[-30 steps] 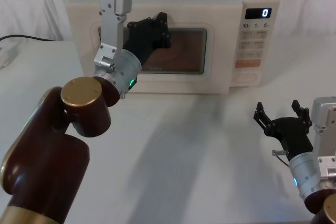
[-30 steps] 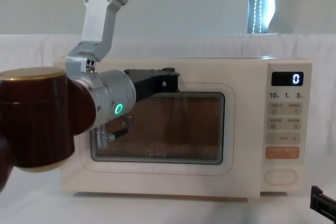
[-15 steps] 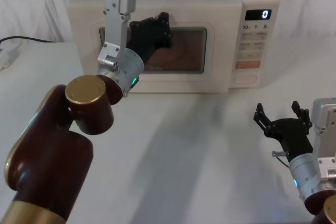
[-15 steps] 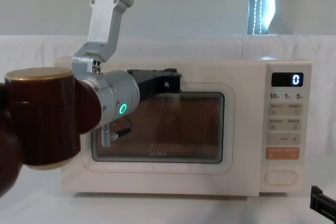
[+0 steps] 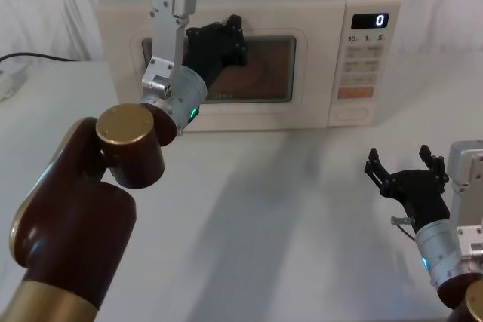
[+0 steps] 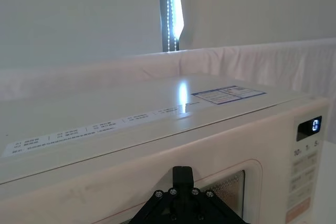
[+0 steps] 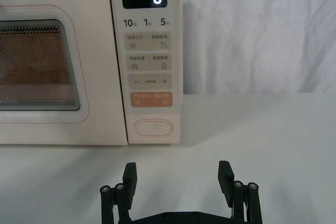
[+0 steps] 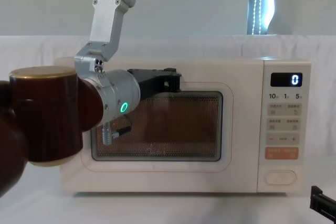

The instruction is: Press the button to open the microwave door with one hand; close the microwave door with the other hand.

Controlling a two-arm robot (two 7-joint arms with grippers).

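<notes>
The cream microwave door point(image 5: 260, 73) with its dark window lies flush with the front, also seen in the chest view point(image 8: 173, 129). My left gripper point(image 5: 230, 35), black on a silver green-lit wrist, is shut. Its fingertips rest against the door's upper middle part and its tip point(image 6: 182, 174) points at the door top. The oval cream button point(image 5: 350, 113) sits at the bottom of the control panel point(image 7: 153, 128). My right gripper point(image 5: 400, 156) hovers low over the table at the front right, open and holding nothing, in line with the button point(image 7: 177, 167).
The microwave stands at the back of a white-covered table point(image 5: 287, 209). Its display point(image 5: 373, 19) reads 0. An orange key point(image 7: 152, 99) lies just above the button. A black cable point(image 5: 30, 55) runs at the far left. White curtains hang behind.
My left arm has shifted slightly toward the microwave, its gripper staying against the door. The right arm has not moved.
</notes>
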